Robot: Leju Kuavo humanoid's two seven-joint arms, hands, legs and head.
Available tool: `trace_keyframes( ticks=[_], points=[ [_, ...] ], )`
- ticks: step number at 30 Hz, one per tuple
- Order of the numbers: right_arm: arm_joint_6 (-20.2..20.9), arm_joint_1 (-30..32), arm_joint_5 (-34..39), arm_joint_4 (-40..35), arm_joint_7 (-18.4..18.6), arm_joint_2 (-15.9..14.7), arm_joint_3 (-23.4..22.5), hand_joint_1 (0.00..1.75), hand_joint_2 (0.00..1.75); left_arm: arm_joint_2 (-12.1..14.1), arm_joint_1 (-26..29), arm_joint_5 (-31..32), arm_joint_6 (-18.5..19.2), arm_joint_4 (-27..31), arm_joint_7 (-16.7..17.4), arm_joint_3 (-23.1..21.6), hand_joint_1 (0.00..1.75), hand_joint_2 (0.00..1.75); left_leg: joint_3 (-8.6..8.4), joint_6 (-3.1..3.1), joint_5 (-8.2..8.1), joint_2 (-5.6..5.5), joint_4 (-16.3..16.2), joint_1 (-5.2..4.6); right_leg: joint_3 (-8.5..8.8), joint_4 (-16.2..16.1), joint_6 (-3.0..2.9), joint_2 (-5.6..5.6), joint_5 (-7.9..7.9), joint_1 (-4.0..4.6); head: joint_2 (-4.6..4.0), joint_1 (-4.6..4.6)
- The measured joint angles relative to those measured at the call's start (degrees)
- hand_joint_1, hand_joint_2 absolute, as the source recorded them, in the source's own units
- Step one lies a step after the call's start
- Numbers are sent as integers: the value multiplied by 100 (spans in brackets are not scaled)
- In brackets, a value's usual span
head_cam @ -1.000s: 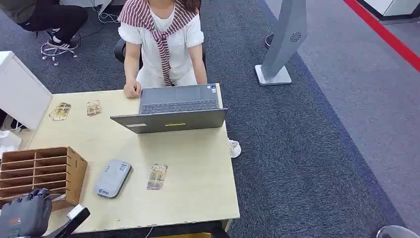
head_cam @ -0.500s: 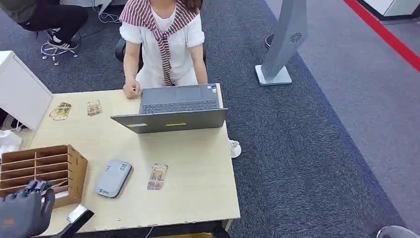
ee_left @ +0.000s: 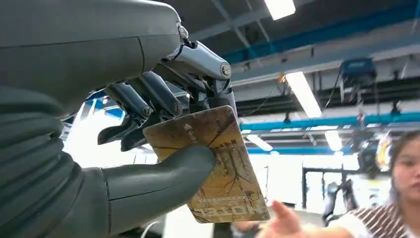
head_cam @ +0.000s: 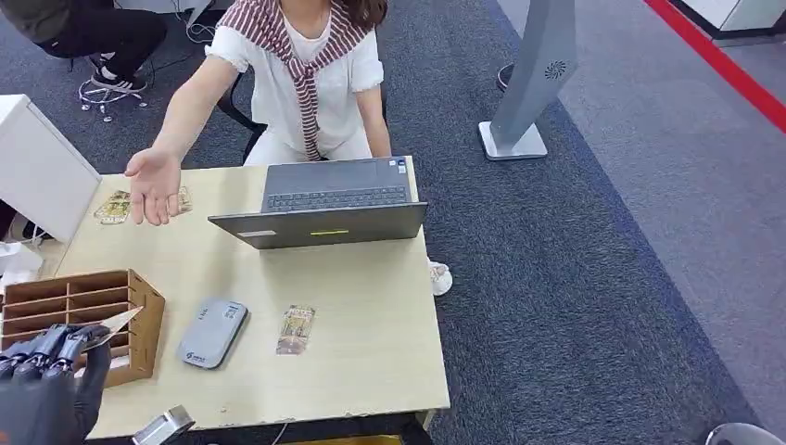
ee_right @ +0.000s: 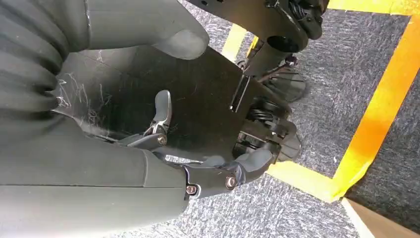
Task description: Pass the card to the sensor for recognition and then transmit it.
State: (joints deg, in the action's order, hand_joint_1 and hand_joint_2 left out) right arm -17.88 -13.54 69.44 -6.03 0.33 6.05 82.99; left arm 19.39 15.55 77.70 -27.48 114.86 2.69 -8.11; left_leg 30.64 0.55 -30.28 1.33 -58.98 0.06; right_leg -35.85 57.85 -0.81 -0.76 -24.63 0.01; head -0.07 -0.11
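Pinching the card [ee_left: 218,163] (thumb in front), left hand [ee_left: 148,124] holds it.

Laptop at the far edge of the bench [head_cam: 371,362]
Open grey laptop [head_cam: 324,209] sits behind the flat grey card sensor [head_cam: 210,333]; wooden slotted organiser [head_cam: 79,320] lies left.

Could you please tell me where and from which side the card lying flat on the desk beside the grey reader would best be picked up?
The card lies flat with its long axis running away from the robot, so a robot hand should probably pinch its long edges from above. The card reader is apart on one side and bare desk flanks the other. Flatness may hinder a lift; sliding it to the near desk edge could help.
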Motion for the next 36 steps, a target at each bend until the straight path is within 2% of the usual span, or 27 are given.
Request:
trace_keyframes(
  ticks=[5, 6, 7, 10, 13, 22, 27, 33, 34, 36],
  points=[
    [9, 0, -29, 0, 0, 0, 0, 0, 175, 11, -132, -33, 60, -13, 18, -4, 175, 175, 2, 1, 1, -3, -2, 1, -3, -1, 0, 7, 0, 2, -2, -2],
    [63, -3, -348, -2, 0, -2, 4, 0, 175, 170, -1173, -199, 381, -640, -24, -2, 175, 175, 2, -2, 23, -32, -3, 2, 12, 1, -2, 39, 4, 2, -2, -2],
    [109, -5, -617, -13, 2, -2, 7, 0, 175, 315, -2144, -201, 534, -1569, -164, 2, 175, 175, 7, -16, 41, -36, -3, 4, 5, 3, -12, 45, 29, 1, -2, 0],
    [170, -11, -816, -20, 15, -2, 7, 0, 175, 486, -3151, -64, 678, -2654, -249, 0, 175, 175, 17, -26, 57, -31, -3, 7, -6, 5, -23, 40, 44, 2, -2, -2],
    [179, -10, -881, -20, 15, -2, 7, 0, 175, 614, -3857, -18, 722, -3435, -304, -2, 175, 175, 16, -25, 59, -25, -4, 6, -6, 7, -27, 32, 47, 2, -2, -4],
    [225, -11, -912, -20, 20, -11, 9, 0, 175, 746, -4989, 212, 901, -4995, -155, -197, 175, 175, 26, -20, 62, -5, -5, 6, -19, 7, -26, 11, 49, 4, -2, 0],
    [227, -22, -914, -28, 59, -15, 9, 0, 175, 763, -5227, 362, 860, -5442, -103, -308, 175, 175, 30, -17, 58, 14, -5, 6, -28, 6, -26, -8, 49, 4, -2, 2],
    [227, -26, -914, -35, 70, -15, 9, 0, 175, 763, -5276, 391, 752, -5711, -61, -371, 175, 175, 33, -19, 52, 18, -5, 6, -34, 6, -26, -13, 48, 3, -2, 2],
    [227, -26, -914, -35, 72, -17, 9, 0, 175, 763, -5280, 391, 737, -5748, -59, -374, 0, 175, 33, -18, 50, 19, -5, 6, -35, 5, -26, -15, 48, 4, -2, 2],
    [227, -26, -914, -35, 74, -17, 9, 0, 175, 763, -5281, 395, 702, -5792, -41, -378, 0, 175, 34, -17, 50, 19, -5, 6, -35, 6, -26, -14, 48, 3, -2, 0]
  ],
)
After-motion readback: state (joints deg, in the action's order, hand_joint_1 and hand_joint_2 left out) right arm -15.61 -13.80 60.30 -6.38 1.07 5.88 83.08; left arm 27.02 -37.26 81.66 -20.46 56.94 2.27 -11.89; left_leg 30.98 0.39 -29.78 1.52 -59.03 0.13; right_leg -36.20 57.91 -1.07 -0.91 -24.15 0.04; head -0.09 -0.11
